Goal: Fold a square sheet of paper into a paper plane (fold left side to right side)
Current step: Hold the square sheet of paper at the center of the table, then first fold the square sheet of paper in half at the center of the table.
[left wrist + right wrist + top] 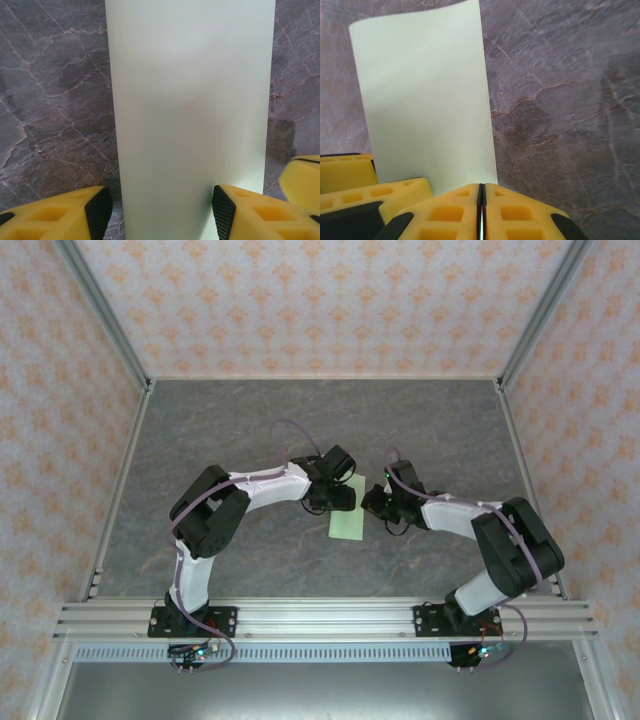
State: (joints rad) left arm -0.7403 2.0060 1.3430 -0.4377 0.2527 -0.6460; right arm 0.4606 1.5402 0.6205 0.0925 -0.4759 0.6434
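- Between the two arms, near the middle of the grey marbled bench (240,430), lies the thin, matte pale-green sheet of paper (347,512). It shows as a narrow upright rectangle rather than a square.
- Left hand (160,212): its yellow fingers with black pads (97,212) stand apart, one just off the sheet's left edge and the other over the sheet. They straddle only that edge and part of the sheet's width without closing and have hold of nothing.
- Right hand (481,207): its yellow fingers are pressed together, and the sheet's near corner runs down into them. I judge that it nips the paper's edge, though the contact itself is hidden by the fingers.
- From the right wrist, the sheet's far edge bows in a gentle curve, so part of it looks raised off the bench rather than pressed flat.
- Progress, as a judgement: the half-width shape suggests the left-over-right fold is laid or being laid, but no sharp crease is visible.
- Left to do: flatten and crease that fold, then make all the angled folds. Nothing has a pointed dart shape yet, so the job is at an early stage.
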